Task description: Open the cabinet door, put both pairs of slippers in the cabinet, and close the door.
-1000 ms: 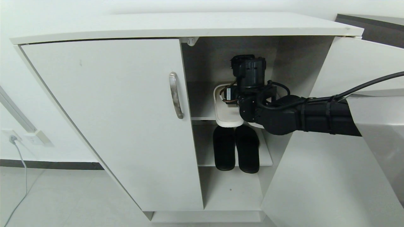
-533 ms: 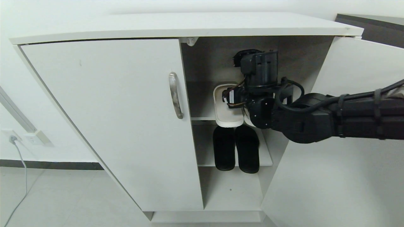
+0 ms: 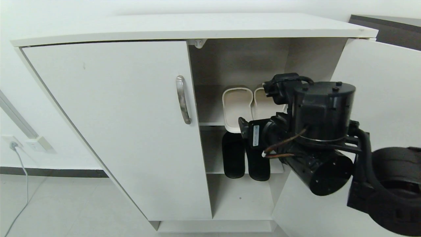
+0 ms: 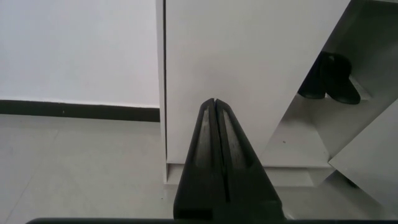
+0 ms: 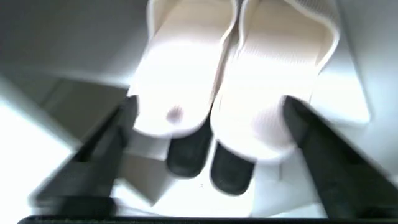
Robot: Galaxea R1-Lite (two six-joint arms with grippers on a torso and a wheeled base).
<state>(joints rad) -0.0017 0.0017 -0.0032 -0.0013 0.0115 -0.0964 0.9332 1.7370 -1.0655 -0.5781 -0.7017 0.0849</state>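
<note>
With both pairs of slippers lying inside the cabinet [image 3: 197,28], the stowing step appears complete and the closing step is in hand. The white slippers [image 3: 237,107] sit side by side on the upper shelf [image 3: 207,112], heels toward the opening. The black slippers [image 3: 233,158] lie directly below them on the lower shelf [image 3: 213,158].

The right gripper [image 3: 279,87] hangs just in front of the opening, level with the white pair and touching neither slipper. In the right wrist view its fingers [image 5: 99,155] stand spread well apart with nothing between them; that view is blurred, so only their general spread is legible. The left gripper [image 4: 214,102] is clenched on nothing, its fingers pressed flat together. It points toward the base of the cabinet and the floor [image 4: 81,168].

The left door [image 3: 108,125] is closed, its handle [image 3: 183,98] beside the opening. The right door [image 3: 378,98] is swung wide beside the right arm.

The next move probably calls for the right arm to clear the opening, reach the outer face of the right door and push it round until it meets the left door. The heels of the white slippers seem to overhang the shelf edge slightly and could foul the door as it closes.
</note>
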